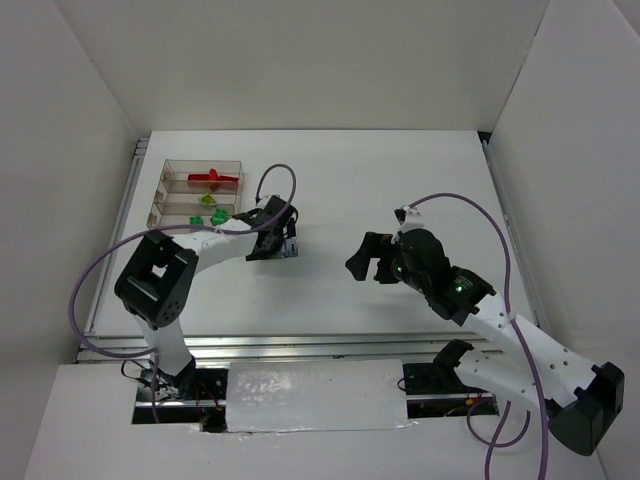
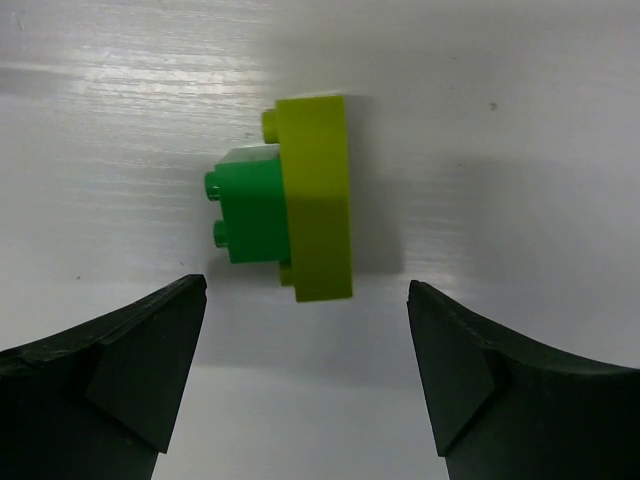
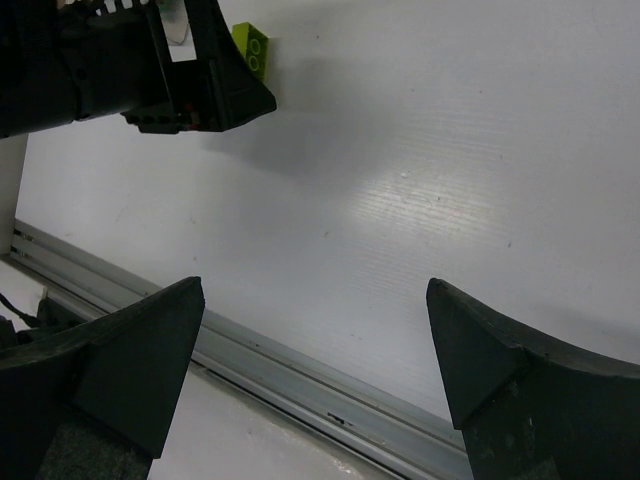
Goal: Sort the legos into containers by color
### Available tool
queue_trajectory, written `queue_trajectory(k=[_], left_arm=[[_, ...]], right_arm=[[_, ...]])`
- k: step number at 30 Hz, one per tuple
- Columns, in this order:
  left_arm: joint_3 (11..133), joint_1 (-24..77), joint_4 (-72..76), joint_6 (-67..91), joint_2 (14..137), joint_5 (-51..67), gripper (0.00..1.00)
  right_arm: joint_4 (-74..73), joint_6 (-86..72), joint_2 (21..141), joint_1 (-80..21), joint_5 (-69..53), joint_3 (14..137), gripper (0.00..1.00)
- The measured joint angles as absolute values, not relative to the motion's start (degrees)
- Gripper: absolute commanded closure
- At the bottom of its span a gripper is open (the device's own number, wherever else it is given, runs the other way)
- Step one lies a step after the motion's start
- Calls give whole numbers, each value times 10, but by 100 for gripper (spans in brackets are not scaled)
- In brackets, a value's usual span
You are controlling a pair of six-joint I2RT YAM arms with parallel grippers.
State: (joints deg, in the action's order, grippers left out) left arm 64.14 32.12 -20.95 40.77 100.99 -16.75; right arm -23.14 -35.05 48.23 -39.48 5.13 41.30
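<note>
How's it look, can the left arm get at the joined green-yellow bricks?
Probably yes: the left gripper is open, the bricks lie on the table just ahead of its fingers, nothing between.

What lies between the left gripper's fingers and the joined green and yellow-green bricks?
Nothing but bare white table, seen in the left wrist view. The left gripper is open, and the joined bricks lie just ahead of its fingers, touching neither.

Place: robot lab cell | evidence: white enclosure walls [image 1: 300, 60], aluminium rail [image 1: 300, 345], white table [image 1: 340, 180]
</note>
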Motion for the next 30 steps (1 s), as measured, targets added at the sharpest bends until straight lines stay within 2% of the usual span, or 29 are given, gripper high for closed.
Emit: queue_trajectory(k=[4,7,8,9,10,11,15,16,17,30], left_arm=[[642,320,-217,421,1033,-192,7],[642,320,-220,424,1034,-207,13],[643,320,-220,424,1034,-211,25],[644,320,-218,425,1034,-214,32],[645,320,-216,421,1034,-218,50],[646,320,-214,424,1035,-219,55],[662,320,-205,415,1053,-224,58],[670,320,-199,409,1064,-225,75],[676,320,-196,407,1069,-226,99],[624,327,-134,356,1032,-206,100]], right_arm=[[-231,-350,482,-395,51,412,1],[-231,-350,482,-395,51,412,1],[-230,-350,483,-395,51,412,1],[-229,-350,484,-395,51,412,1],[-227,-350,487,-395,50,411,1],[-225,-350,490,-395,49,411,1],[-218,-350,503,-395,43,407,1],[-218,-350,504,-395,41,407,1],[-217,-350,504,-395,41,407,1],[-173,-366,486,-350,4,380,0]])
